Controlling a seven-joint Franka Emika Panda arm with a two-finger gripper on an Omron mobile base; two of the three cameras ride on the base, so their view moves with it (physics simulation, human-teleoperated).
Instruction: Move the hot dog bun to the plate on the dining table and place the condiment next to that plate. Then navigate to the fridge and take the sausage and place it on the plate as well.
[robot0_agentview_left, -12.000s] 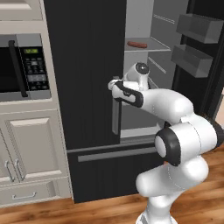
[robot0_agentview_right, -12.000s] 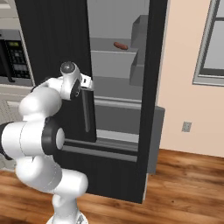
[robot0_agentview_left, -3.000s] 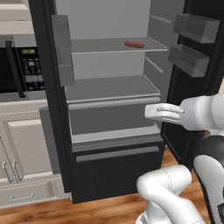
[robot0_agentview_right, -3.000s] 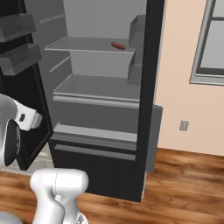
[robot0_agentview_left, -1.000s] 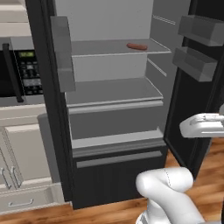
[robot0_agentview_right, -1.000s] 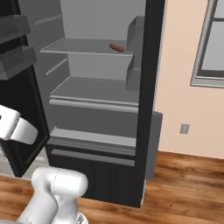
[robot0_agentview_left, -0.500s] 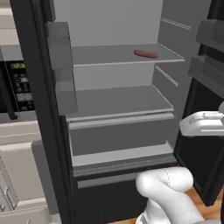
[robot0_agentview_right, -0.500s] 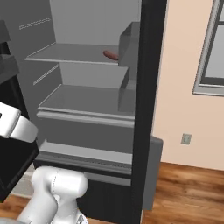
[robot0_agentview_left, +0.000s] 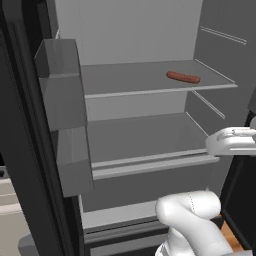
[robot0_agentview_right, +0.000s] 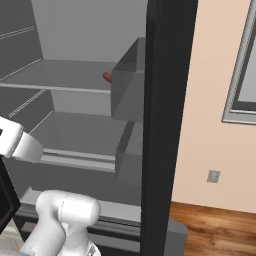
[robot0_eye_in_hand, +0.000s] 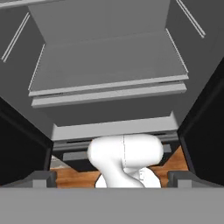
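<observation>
Fridge (robot0_agentview_left: 135, 30): I see it standing open, pale grey inside, with black doors swung out on both sides.
Upper shelf (robot0_agentview_left: 125, 80): carries the sausage (robot0_agentview_left: 183, 77), lying flat toward the right, about midway back; I also catch its end past a door bin (robot0_agentview_right: 129, 82) in the right base view.
Lower shelf (robot0_eye_in_hand: 109, 65): bare grey surface in my hand view.
Hand: I cannot tell whether the fingers are apart or together.

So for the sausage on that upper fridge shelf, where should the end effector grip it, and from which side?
Probably across its middle, coming in from the open front and slightly above. The sausage is a thin cylinder lying flat, lengthwise across the upper shelf near the right wall, so jaws closing across its narrow width should fit best.
</observation>
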